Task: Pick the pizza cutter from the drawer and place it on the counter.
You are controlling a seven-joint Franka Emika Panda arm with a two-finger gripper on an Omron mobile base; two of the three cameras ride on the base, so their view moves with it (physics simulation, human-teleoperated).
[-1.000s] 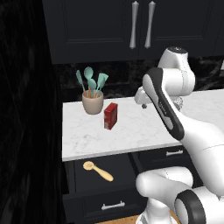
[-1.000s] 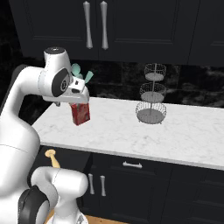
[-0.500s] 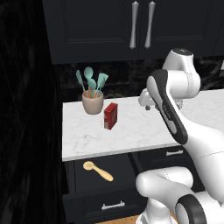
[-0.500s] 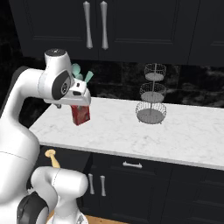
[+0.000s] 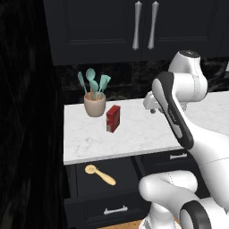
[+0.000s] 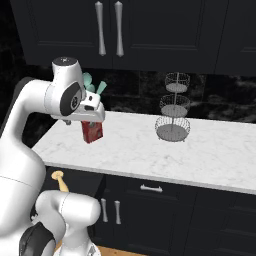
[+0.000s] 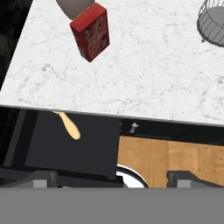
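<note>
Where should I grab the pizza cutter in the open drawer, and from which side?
Grip the wooden handle of the pizza cutter, probably near its middle. It lies flat on the floor of the drawer, so bring the open tool straight down, its fingers straddling the handle's narrow width.

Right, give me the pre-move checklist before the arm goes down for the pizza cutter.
1. Drawer pulled open: ok.
2. Pizza cutter lying free on the drawer floor, nothing on it: ok.
3. Gripper open and empty: ok.
4. Gripper over the cutter: not ok; it hangs above the counter edge, off to the cutter's side.
5. Bare counter for the drop, beside the red box: ok.
</note>
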